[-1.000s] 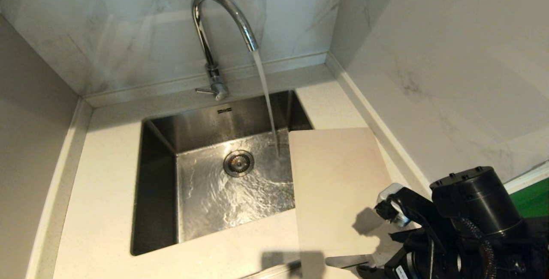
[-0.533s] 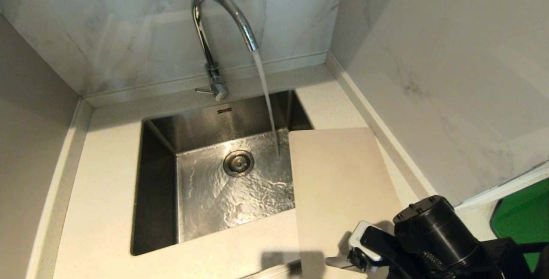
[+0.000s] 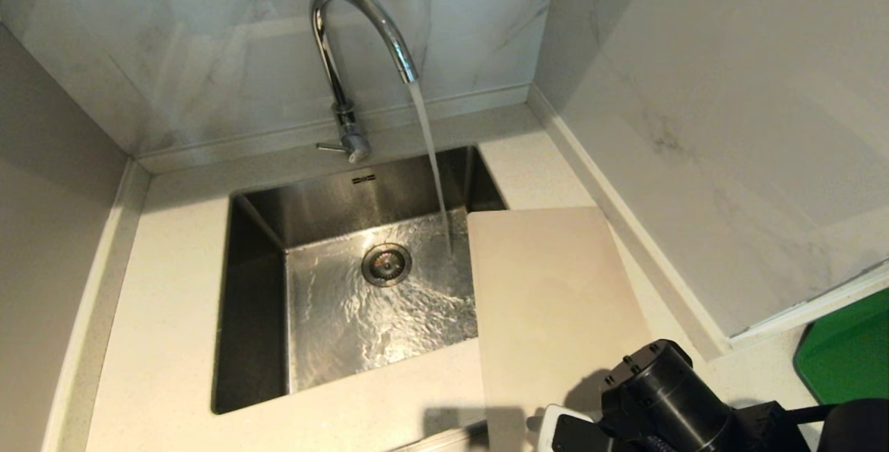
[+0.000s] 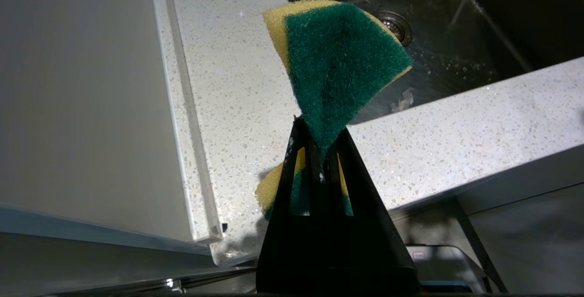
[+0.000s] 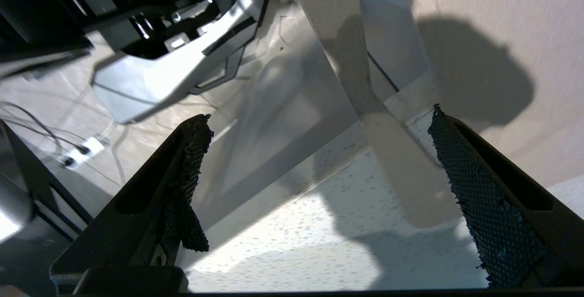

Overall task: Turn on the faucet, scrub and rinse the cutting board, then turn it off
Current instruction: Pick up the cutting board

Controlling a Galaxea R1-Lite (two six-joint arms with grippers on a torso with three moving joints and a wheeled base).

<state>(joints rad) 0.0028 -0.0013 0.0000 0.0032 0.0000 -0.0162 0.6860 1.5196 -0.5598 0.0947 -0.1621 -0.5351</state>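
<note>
Nearest the robot, at the lower right of the head view, the right arm's black wrist housing (image 3: 660, 396) sits over the front right corner of the counter, by the near end of the cutting board. The right gripper (image 5: 319, 183) has its two textured fingers (image 5: 474, 196) spread wide with nothing between them; through the gap its wrist camera shows the speckled counter edge and the pale board's near end. The left gripper (image 4: 321, 151) is outside the head view; its own camera shows its black fingers pinched tight on a yellow-and-green scouring sponge (image 4: 337, 64), the green face folded outward, held above the front of the speckled countertop (image 4: 237, 82) with the sink beyond it. The cutting board (image 3: 555, 306) lies flat on the counter to the right of the sink, its left long edge overhanging the basin's right rim. A bright green flat object (image 3: 847, 355) shows at the far right edge. The steel sink (image 3: 257, 285) holds rippling water around the round drain (image 3: 386, 264). Behind the basin stands the chrome gooseneck faucet (image 3: 347, 28), its small side lever (image 3: 330, 148) pointing left, and a stream of water (image 3: 430, 153) runs from the spout into the basin just beside the board's far left corner. Marble-patterned wall panels (image 3: 208, 56) close the corner behind.
</note>
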